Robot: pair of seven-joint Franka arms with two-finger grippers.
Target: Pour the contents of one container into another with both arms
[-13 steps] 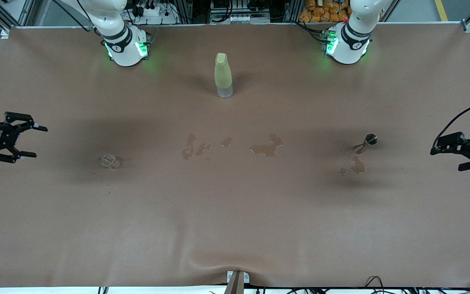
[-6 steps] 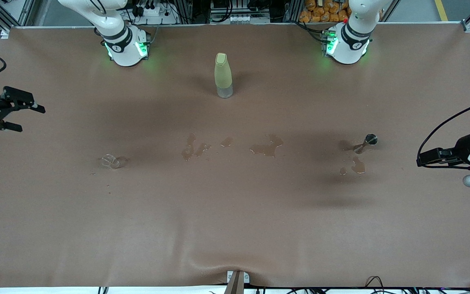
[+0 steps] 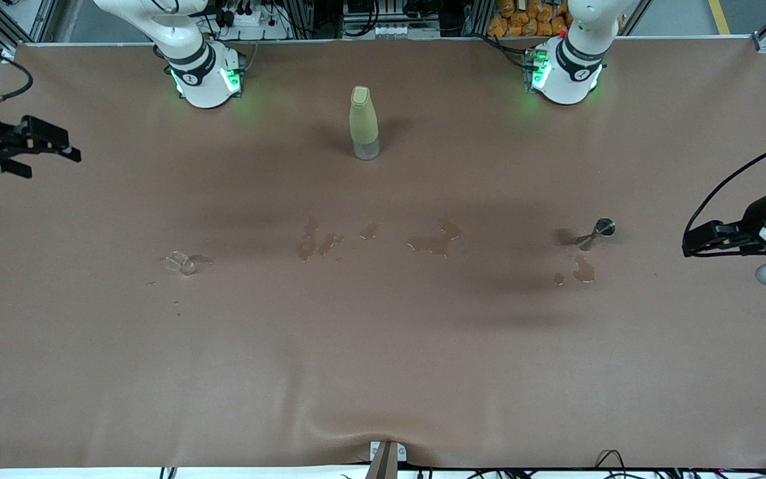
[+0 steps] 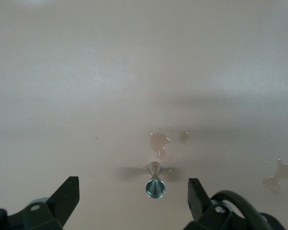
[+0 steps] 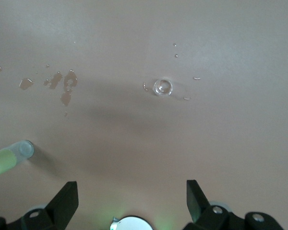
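Worktop [image 3: 383,372] covered in brown cloth carries three things and several wet patches. Taking the front view as a clock face with its centre at the middle of the cloth, the yellow-green bottle [image 3: 362,121] stands upright at about 12 o'clock, between the two arm bases. The glass cup [image 3: 180,263] sits at roughly 9 o'clock, toward the right arm's end, with small drops around it; the right wrist view shows it too [image 5: 163,87], upright with its mouth up. The silver jigger [image 3: 597,232] stands at about 3 o'clock, toward the left arm's end, and a small puddle [image 3: 583,270] lies just beside it, nearer to the front camera. A row of spill marks [image 3: 433,241] runs across the centre between cup and jigger.

Right hand [image 3: 40,146] hangs in the air over the worktop's edge at about 10 o'clock, released, fingers spread and holding nothing, well apart from the cup. Left hand [image 3: 705,239] hangs over the edge at 3 o'clock, likewise released and empty; its wrist view has the jigger [image 4: 155,181] between its spread fingers [image 4: 69,194] but far below them.
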